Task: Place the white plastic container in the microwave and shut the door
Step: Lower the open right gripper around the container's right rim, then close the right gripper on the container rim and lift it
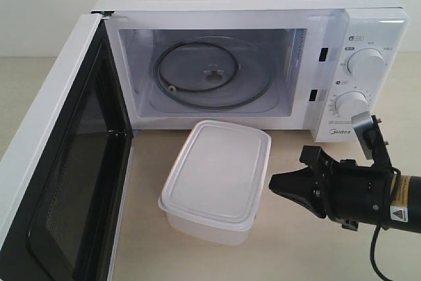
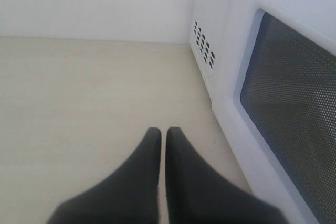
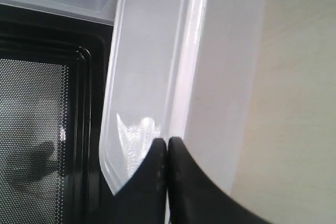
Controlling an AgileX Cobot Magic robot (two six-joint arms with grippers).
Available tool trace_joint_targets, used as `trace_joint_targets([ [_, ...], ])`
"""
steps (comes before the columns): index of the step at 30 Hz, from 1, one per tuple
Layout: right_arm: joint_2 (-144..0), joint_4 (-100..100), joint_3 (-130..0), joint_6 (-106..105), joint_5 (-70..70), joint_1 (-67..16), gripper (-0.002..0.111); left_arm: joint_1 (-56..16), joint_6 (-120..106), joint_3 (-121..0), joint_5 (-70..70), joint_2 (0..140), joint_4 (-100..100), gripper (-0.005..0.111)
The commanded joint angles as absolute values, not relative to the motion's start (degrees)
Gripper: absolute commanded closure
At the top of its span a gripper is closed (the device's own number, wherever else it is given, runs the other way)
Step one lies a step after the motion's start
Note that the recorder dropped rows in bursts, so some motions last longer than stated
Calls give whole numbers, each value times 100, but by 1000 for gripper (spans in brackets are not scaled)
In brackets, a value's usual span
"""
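Observation:
The white plastic container (image 1: 217,179) sits lidded on the counter just in front of the open microwave (image 1: 250,64), whose glass turntable (image 1: 210,74) is bare. The door (image 1: 59,182) stands swung wide at the left, black inner face showing. My right gripper (image 1: 273,183) hovers shut a short way right of the container, tips pointing at its side; in the right wrist view the container (image 3: 178,72) fills the middle of the frame beyond the shut gripper (image 3: 167,142). My left gripper (image 2: 163,132) is shut and empty, behind the door's outer window (image 2: 294,108); it is not seen in the exterior view.
The two dials (image 1: 366,64) sit on the microwave's right panel, just above the right arm. Light wooden counter (image 1: 289,248) spreads around the container and to the left of the door (image 2: 94,93). A white wall lies behind.

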State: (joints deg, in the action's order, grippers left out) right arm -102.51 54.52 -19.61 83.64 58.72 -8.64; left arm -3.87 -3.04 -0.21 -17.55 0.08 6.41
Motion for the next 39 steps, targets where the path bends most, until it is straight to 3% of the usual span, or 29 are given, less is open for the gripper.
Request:
trace_joint_targets([
  [1,-10247,5566,-2002,8695,5903,-858,98,-361,-311,0,-1733,0,664,102],
  [6,-10247,5682,-2002,8936,5865,-858,69,-361,-311,0,-1733,0,664,102],
  [8,-10247,5718,-2010,8959,5865,-858,63,-361,-311,0,-1733,0,664,102],
  [21,-10247,5738,-2124,9215,5505,-890,64,-361,-311,0,-1733,0,664,102],
  [31,-10247,5754,-2779,9698,4547,-1583,64,-361,-311,0,-1733,0,664,102],
  [39,-10247,5711,-2813,9722,4471,-1653,64,-361,-311,0,-1733,0,664,102],
])
